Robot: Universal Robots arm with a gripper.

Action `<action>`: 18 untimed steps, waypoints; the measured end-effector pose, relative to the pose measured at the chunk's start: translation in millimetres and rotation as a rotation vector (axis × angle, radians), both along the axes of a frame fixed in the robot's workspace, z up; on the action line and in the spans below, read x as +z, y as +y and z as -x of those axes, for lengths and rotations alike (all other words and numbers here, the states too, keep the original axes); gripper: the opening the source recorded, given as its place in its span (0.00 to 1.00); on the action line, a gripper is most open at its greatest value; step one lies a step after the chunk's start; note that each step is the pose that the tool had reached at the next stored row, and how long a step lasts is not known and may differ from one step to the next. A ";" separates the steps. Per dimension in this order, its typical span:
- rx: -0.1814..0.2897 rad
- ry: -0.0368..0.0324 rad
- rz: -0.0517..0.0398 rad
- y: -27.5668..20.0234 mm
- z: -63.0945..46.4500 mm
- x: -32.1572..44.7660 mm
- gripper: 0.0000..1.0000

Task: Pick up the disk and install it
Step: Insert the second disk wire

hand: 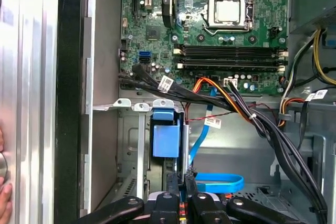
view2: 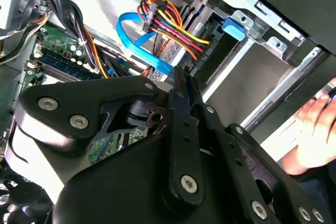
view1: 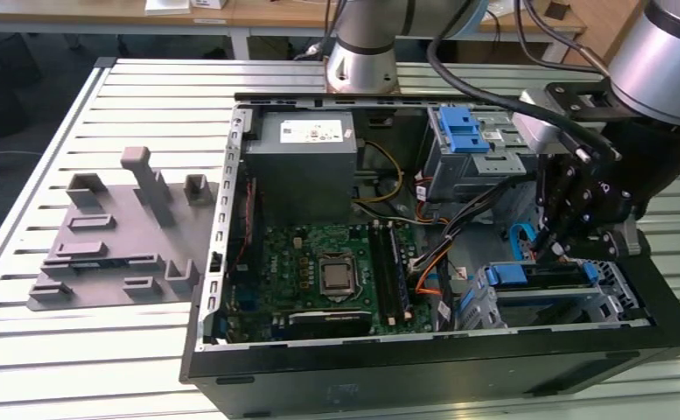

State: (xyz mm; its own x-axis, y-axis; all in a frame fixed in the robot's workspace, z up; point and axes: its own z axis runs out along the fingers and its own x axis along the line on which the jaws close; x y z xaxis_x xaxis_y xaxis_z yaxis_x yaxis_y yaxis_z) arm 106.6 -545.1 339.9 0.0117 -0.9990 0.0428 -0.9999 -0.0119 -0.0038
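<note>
Black case front wall (view1: 433, 372) nearest in exterior view; grey fixture plate (view1: 118, 236) at exterior view's left, motherboard (view1: 328, 271) mid-case, then gripper (view1: 579, 248) low over the disk (view1: 538, 278), seated in the bay. Finger state: nearly closed.

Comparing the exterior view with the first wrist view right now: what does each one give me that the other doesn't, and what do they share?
Exterior view alone: the grey fixture plate on the slatted table, the power supply box, the upper drive cage, and the arm's wrist over the case's lower bay.

First wrist view alone: a close look down into that bay, with the blue carrier tab just ahead of the gripper, a flat blue cable, and a person's fingertips at the frame edge.

Both: the motherboard with its processor socket, and the cable bundle.
</note>
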 end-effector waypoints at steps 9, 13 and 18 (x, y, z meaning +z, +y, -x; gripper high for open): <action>-0.001 0.0000 -0.0478 -10.4 0.0 -2.6 0.16; -0.001 0.0000 -0.0483 -13.0 -0.1 -2.7 0.16; -0.001 0.0000 -0.0490 -14.7 -1.5 -2.7 0.16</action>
State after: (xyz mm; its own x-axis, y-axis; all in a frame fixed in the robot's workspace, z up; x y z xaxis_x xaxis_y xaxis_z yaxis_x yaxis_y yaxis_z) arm 108.1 -559.8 337.2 0.0105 -0.9999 -0.0061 -0.9999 -0.0105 -0.0043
